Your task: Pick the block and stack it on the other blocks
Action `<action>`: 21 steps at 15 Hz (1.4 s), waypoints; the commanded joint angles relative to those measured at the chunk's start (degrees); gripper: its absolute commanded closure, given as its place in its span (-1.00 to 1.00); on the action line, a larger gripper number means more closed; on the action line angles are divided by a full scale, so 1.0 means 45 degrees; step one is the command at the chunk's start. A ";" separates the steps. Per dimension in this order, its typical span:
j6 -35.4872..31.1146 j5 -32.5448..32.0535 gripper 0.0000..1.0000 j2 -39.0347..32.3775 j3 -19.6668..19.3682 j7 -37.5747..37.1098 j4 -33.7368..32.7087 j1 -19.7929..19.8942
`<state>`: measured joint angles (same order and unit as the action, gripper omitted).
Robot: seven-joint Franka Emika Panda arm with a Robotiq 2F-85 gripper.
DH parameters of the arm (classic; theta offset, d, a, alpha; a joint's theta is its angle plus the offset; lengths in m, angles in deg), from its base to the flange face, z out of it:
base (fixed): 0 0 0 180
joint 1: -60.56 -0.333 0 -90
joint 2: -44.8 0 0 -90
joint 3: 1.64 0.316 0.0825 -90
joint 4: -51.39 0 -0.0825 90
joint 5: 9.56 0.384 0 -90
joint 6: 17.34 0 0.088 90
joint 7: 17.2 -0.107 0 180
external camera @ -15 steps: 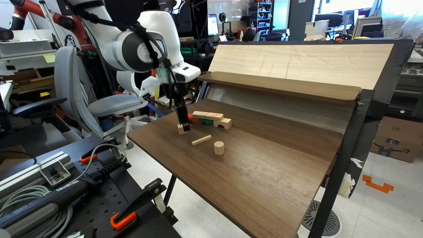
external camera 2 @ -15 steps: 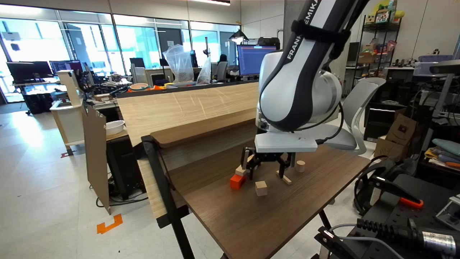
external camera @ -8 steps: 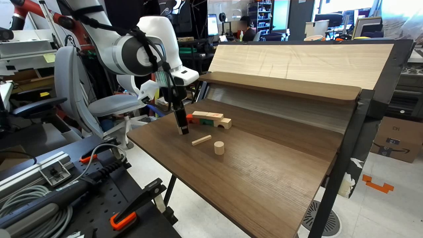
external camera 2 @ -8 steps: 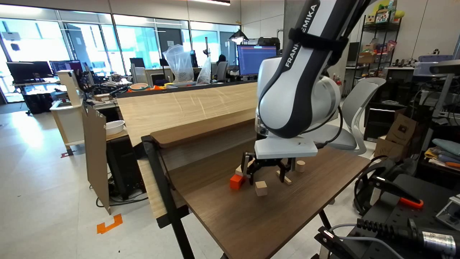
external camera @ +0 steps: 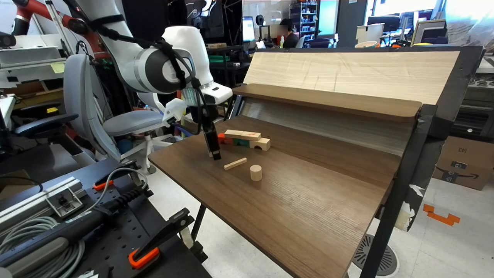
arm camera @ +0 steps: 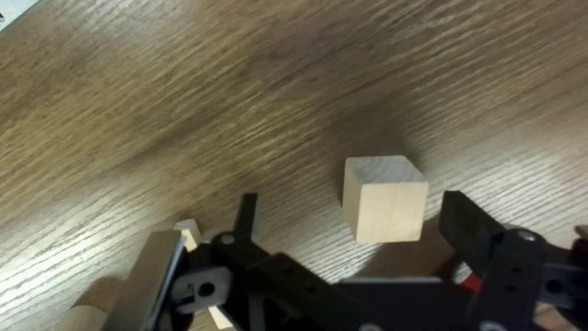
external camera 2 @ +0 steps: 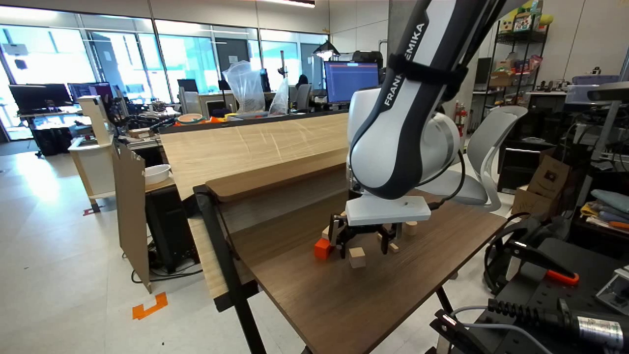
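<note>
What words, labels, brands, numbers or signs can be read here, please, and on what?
"FRAN" and "EMIKA": on the robot arm; a black strap hides letters between.
Cardboard box: curved arrow; short marking too small to read.
Silver label on black tool: too blurred.
Monitor: any text too small.
Wrist view: no text.

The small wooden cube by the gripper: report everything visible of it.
The small wooden cube is plain light tan, apparently unpainted, with faint grain on a greyish face. It sits flat on the brown tabletop, apart from the red-orange piece. In the wrist view three faces show, and it appears between the tips of the open gripper, nearer the one at picture right; only the tabletop visibly touches it.
</note>
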<state>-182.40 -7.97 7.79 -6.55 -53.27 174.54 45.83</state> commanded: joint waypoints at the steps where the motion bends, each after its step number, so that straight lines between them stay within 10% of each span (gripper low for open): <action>1: -0.0185 0.0465 -0.77 -0.0412 -0.0238 -0.0084 -0.0405 -0.0440; 10: -0.0382 0.1218 0.76 -0.0226 0.0034 -0.0345 -0.0630 -0.0361; 21: 0.0226 0.0985 0.83 0.0160 -0.1081 -0.2106 -0.1257 -0.1286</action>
<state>-182.90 -4.35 7.70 -8.35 -59.18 170.05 43.07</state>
